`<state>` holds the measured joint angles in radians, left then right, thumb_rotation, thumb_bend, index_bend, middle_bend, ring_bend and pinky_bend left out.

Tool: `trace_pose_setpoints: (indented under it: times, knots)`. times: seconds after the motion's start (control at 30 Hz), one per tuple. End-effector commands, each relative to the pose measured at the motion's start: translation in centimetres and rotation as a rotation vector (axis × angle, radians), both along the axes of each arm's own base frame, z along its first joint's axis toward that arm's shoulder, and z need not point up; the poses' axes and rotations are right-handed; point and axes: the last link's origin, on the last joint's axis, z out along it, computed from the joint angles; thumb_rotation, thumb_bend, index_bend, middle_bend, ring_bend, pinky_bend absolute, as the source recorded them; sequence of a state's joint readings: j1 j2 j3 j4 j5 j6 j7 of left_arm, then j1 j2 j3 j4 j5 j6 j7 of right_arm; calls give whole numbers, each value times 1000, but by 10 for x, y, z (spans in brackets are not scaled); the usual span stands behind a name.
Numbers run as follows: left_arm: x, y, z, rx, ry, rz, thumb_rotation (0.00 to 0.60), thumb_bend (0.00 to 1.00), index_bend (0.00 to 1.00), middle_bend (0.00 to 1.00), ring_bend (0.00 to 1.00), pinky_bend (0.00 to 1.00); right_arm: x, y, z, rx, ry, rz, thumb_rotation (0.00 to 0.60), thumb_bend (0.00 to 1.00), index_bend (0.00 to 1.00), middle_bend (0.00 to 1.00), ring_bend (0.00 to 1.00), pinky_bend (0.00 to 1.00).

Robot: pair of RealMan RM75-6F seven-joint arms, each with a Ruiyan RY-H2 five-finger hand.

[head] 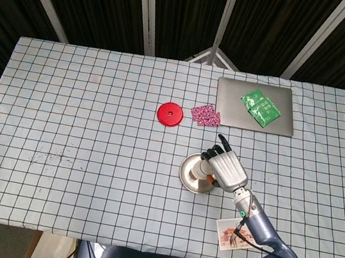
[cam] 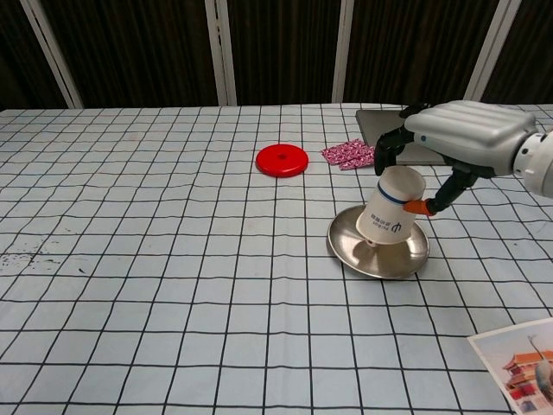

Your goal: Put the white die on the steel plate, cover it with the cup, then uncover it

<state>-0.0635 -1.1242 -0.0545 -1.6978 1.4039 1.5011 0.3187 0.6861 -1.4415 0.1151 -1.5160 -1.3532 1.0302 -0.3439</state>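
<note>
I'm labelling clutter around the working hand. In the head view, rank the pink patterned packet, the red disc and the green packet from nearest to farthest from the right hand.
Measured from the right hand:
1. Pink patterned packet, up and slightly left, beside the grey board.
2. Red disc, farther left of the packet.
3. Green packet, at the back, lying on the grey board; close to the disc's distance, so this order is tentative.

A robotics lab test bench: a table under a checked cloth (head: 84,109), dark slatted panels (cam: 130,52) behind, and a robot arm (head: 267,231) reaching across scattered props.
</note>
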Motion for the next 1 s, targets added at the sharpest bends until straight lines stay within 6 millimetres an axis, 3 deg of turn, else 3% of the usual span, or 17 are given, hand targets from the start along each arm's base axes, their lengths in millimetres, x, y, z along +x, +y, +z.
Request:
trace_pose_setpoints:
  times: [0.03,1.0]
  knots:
    - [0,0,0,2,-1,0,600,229,230,0,0,128,0,2,-2,12,5,1,600,357,457,467,278,21]
    - [-1,1,-1,1,9,4,600,229,231,0,0,128,-3,-9,-27,31,8,-10,600,358,463,467,278,22]
